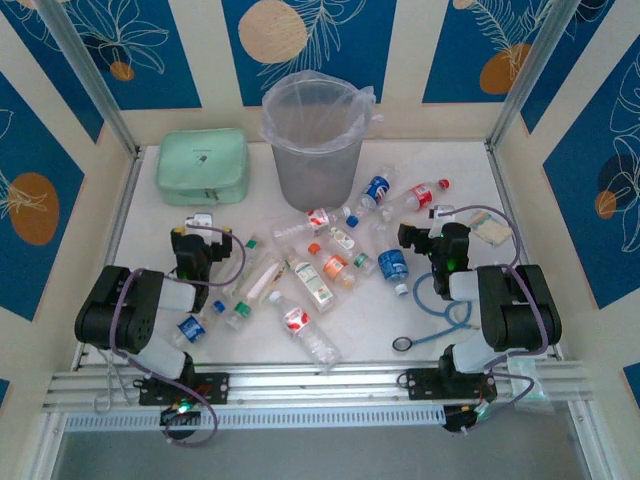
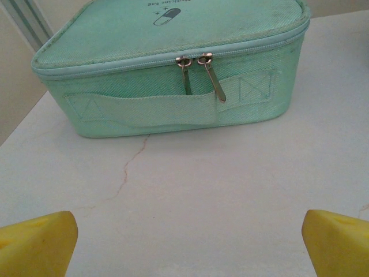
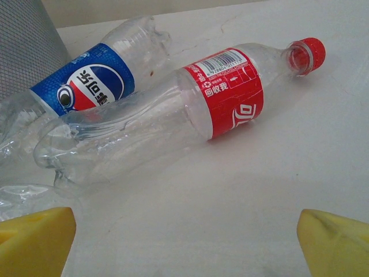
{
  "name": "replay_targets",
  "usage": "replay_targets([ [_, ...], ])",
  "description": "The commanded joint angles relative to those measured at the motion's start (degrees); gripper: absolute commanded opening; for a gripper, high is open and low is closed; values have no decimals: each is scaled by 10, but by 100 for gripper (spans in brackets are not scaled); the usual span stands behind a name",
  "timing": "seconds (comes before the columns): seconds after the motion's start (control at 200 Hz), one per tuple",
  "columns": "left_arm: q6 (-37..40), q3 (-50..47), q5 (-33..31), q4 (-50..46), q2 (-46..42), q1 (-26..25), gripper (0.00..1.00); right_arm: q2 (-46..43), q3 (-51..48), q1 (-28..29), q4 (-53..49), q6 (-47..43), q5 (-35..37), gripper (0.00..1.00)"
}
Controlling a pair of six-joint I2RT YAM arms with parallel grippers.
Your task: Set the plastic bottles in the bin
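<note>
Lying scattered on the bench (image 1: 142, 228), the plastic bottles (image 1: 312, 284) sit 6 o'clock of the bin (image 1: 315, 160); left hand (image 2: 187, 248) and right hand (image 3: 187, 242) both wide apart, empty.

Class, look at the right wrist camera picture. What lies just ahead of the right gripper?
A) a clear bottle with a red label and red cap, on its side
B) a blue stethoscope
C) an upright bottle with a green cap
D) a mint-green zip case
A: the red-labelled bottle lies on its side ahead of the open right gripper, next to a blue-labelled bottle.
</note>
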Motion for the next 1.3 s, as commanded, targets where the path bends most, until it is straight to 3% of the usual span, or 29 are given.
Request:
replay_targets([
  [0.0, -10, 12, 9, 0, 4, 10, 99, -1, 14, -3, 6, -8, -11, 99],
  [0.525, -6, 12, 19, -7, -6, 12, 99, -3, 13, -2, 9, -8, -10, 99],
  [0.79, -27, 94, -19, -329, -200, 11, 100, -126, 157, -1, -326, 44, 26, 99],
  [0.895, -91, 149, -22, -495, -259, 11, 100, -139, 248, -18, -550, 215, 93, 99],
  [0.966, -160, 211, -16, -638, -265, 11, 99, -110, 309, -45, -676, 311, 68, 99],
  [1.021, -208, 259, 2, -735, -253, 11, 99, -78, 336, -54, -688, 322, 9, 99],
  [1.086, -237, 292, 51, -786, -235, 11, 99, -36, 367, -51, -679, 335, -29, 99],
  [1.206, -263, 310, 150, -781, -216, 9, 98, 53, 443, -48, -683, 374, -59, 99],
  [1.291, -278, 312, 177, -766, -214, 5, 95, 109, 484, -40, -670, 388, -79, 100],
])
